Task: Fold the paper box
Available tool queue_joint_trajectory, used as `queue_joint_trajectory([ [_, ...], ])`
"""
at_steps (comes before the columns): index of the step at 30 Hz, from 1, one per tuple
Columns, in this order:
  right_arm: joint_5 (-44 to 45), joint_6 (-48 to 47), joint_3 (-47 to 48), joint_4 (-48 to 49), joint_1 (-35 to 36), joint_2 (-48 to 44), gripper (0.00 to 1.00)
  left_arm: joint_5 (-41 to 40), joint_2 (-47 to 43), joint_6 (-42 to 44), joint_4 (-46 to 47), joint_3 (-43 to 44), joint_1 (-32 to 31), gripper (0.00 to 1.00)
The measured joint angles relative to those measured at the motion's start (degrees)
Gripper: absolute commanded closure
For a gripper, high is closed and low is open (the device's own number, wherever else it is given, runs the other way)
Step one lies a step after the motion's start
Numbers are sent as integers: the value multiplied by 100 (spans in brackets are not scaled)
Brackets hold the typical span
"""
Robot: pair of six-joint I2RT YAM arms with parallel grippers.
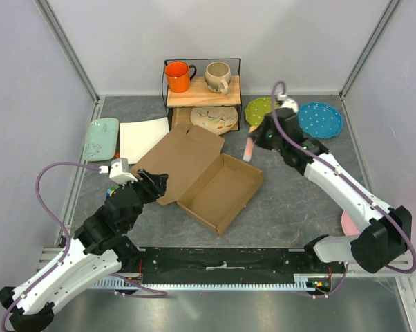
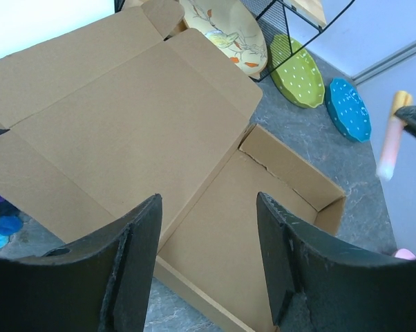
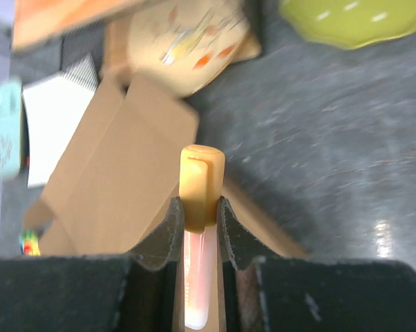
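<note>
Over table [image 1: 298,200], right tool [image 3: 197,209] around tube [image 3: 202,169]

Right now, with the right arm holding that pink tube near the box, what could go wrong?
The right gripper pinches the pink tube just below its cap, so it could slip out. The paper box lies unheld, with the left gripper open above its lid; a bump could shift it. The green plate sits close to the right gripper and could get knocked.

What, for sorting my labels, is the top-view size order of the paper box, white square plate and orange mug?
1. paper box
2. white square plate
3. orange mug, clearly smallest
</note>
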Motion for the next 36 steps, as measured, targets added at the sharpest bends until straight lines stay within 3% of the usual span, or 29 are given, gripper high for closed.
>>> queue_joint_trajectory([
  [5, -302, -393, 2, -160, 1137, 326, 87, 109, -39, -11, -2, -11, 0, 37],
  [10, -479, -765, -37, -455, 1591, 876, 85, 164, -109, -52, -13, -81, 0, 38],
  [13, -503, -951, -59, -686, 1764, 1108, 76, 173, -129, -98, -33, -116, 0, 38],
  [14, -501, -999, -59, -748, 1814, 1165, 66, 173, -131, -114, -39, -122, 0, 38],
  [17, -483, -1128, -59, -935, 1945, 1241, 50, 173, -133, -149, -46, -153, 0, 38],
  [19, -461, -1191, -59, -1010, 2011, 1235, 45, 175, -133, -157, -50, -168, 0, 38],
  [23, -306, -1235, -59, -1104, 2031, 1167, 37, 175, -120, -175, -50, -177, 0, 37],
  [29, 343, -1292, 186, -1266, 1974, 964, 33, 177, -72, -238, -52, -192, 0, 37],
  [36, 719, -1591, 210, -769, 1128, 944, 34, 280, -129, -317, -105, -197, 0, 38],
])
